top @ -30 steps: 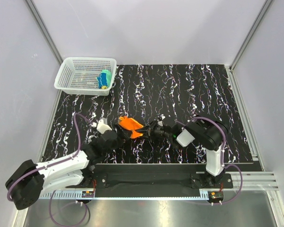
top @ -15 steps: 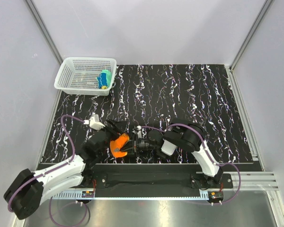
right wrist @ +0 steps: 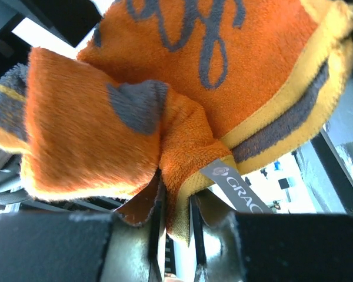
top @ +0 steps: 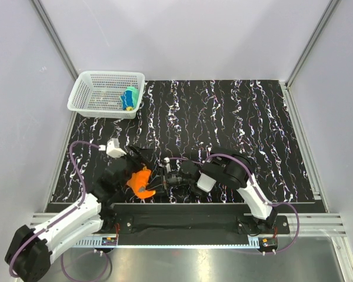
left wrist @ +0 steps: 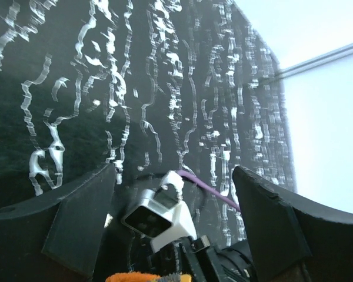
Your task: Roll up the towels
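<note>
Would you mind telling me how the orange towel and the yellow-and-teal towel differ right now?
The orange towel is pinched in the right gripper near the front edge of the table; the yellow-and-teal towel lies untouched in the white basket at the far left corner. The orange towel is loose and crumpled; the yellow-and-teal towel is a compact bundle. Both are small cloths.

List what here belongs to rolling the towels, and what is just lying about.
Belongs to the job:
- orange towel, pinched in the right gripper
- yellow and teal towel, lying in the basket
- left gripper, open, close to the orange towel

Just lying about:
- white mesh basket, at the far left corner
- black marbled mat
</note>
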`<state>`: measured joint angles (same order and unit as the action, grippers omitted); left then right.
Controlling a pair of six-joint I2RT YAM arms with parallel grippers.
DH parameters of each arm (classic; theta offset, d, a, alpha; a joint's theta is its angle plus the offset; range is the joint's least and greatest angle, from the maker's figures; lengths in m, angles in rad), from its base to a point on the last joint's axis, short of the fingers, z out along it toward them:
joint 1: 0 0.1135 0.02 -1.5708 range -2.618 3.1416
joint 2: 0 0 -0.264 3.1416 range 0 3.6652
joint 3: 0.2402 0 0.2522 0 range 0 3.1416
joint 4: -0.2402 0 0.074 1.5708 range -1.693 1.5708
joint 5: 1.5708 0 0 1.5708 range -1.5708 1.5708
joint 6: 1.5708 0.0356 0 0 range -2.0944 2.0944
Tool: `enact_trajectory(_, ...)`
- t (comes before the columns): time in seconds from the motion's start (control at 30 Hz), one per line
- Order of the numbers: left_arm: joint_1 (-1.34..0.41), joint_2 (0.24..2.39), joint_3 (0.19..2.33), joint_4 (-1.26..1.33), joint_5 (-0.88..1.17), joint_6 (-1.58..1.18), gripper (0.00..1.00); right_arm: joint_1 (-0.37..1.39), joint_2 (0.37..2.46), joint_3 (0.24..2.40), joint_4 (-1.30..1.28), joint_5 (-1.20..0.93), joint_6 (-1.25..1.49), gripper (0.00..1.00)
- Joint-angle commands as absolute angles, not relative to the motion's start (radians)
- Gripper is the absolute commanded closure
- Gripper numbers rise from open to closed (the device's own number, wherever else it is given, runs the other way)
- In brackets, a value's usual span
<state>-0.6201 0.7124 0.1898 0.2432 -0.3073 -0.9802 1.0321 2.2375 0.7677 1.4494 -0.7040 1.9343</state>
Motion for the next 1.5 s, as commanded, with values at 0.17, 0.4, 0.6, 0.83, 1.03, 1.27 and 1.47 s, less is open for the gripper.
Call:
enact_trajectory(0.17, -0.595, 0.748, 0.743, -0.424, -0.509, -0.764, 0.11, 1.0, 2.175, 0.627, 1.569, -0.552, 2.395, 0.91)
enact_trajectory(0.4, -0.594, 0.801, 1.028, -0.684, -0.367, -0.762, 0.11, 0.966, 2.146, 0.693, 1.566, -0.477, 2.407, 0.92)
enact_trajectory(0.6, -0.595, 0.737, 0.968, -0.71, -0.16, -0.764, 0.1, 0.965, 2.122, 0.787, 1.557, -0.456, 2.424, 0.91)
enact_trajectory(0.83, -0.594, 0.597, 0.831, -0.685, -0.133, -0.805, 0.04, 0.96, 2.114, 0.828, 1.56, -0.439, 2.437, 0.92)
enact_trajectory(1.03, -0.594, 0.607, 0.812, -0.707, -0.169, -0.795, 0.02, 0.959, 2.106, 0.897, 1.532, -0.462, 2.434, 0.92)
enact_trajectory(1.27, -0.594, 0.621, 0.795, -0.753, -0.253, -0.789, 0.01, 0.959, 2.068, 0.933, 1.506, -0.476, 2.439, 0.91)
enact_trajectory(1.47, -0.594, 0.621, 0.767, -0.738, -0.276, -0.785, 0.01, 0.96, 2.033, 0.96, 1.49, -0.502, 2.439, 0.91)
